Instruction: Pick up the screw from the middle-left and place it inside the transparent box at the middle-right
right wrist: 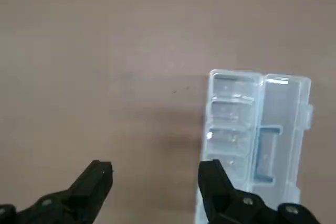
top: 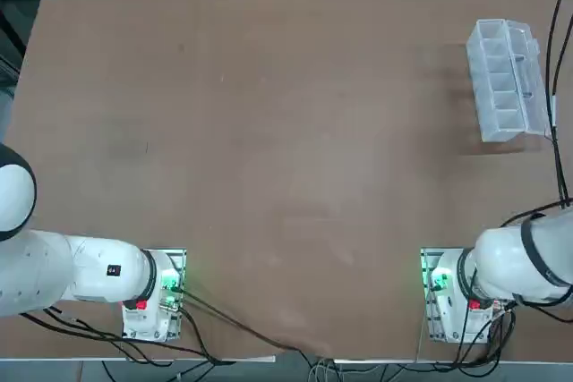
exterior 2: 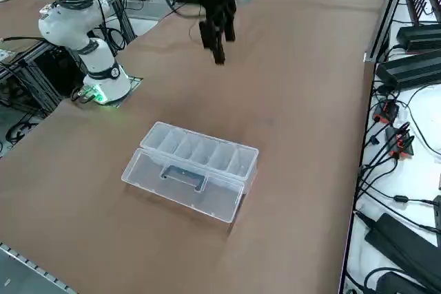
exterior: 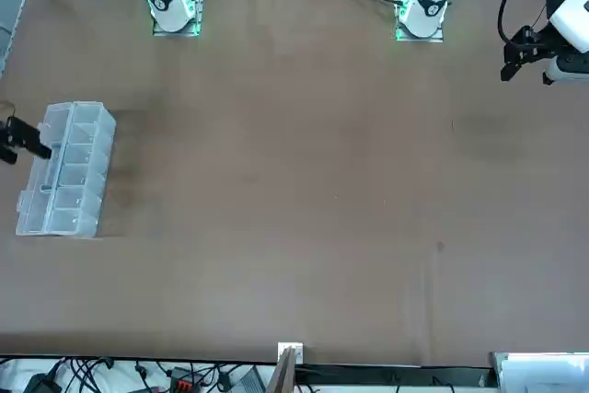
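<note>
The transparent box (top: 503,80) lies at the table's right side with its lid folded open beside the row of compartments; it also shows in the front view (exterior: 66,170), the right side view (exterior 2: 196,166) and the wrist view (right wrist: 247,129). A thin dark sliver, the screw (top: 147,145), lies far off at the middle-left, faint in the front view (exterior: 453,126). My right gripper (exterior 2: 217,40) hangs high above the table close to the box, open, with nothing between its fingers (right wrist: 156,176). Only its dark tip (exterior: 28,140) shows at the front view's edge.
Brown tabletop stretches between the screw and the box. Cables and power units (exterior 2: 406,67) line the table's far edge. The right arm's base (top: 448,292) stands at the near edge, and its cable (top: 560,60) runs down past the box.
</note>
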Controlling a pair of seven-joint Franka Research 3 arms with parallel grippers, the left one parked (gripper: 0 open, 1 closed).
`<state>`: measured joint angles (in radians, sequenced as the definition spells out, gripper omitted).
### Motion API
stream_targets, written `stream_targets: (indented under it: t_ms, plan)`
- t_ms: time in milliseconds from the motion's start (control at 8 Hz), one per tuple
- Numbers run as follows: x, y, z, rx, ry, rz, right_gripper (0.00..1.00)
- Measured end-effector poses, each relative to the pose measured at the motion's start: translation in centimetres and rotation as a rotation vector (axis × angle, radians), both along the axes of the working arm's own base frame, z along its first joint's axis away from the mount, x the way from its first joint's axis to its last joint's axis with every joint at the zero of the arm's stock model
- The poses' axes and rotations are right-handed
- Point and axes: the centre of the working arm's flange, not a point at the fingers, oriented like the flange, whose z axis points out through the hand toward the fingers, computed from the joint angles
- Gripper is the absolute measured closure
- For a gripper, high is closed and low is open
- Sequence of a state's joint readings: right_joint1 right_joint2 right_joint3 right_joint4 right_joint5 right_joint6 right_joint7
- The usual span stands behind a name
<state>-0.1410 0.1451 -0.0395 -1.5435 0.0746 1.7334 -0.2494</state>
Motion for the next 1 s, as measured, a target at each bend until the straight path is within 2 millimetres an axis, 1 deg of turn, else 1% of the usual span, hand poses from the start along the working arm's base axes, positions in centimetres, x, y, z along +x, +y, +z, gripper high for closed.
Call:
stream_targets:
  t_ms: [125, 250, 375, 500, 750, 875, 1000]
  plan:
    - [-1.1, 1.8, 1.8, 0.005, 0.009, -0.02, 0.0]
    - [-2.0, 3.4, 3.2, 0.007, 0.015, -0.037, 0.0]
    - [-2.7, 4.6, 4.1, -0.001, 0.022, -0.046, 0.0]
    - [-3.4, 5.8, 4.5, -0.019, 0.03, -0.056, 0.0]
    - [-4.9, 8.6, 4.5, -0.063, 0.044, -0.052, 0.0]
    - [-5.9, 9.3, 4.5, -0.077, 0.05, -0.045, 0.0]
    - [-6.7, 9.3, 4.6, -0.08, 0.056, -0.044, 0.0]
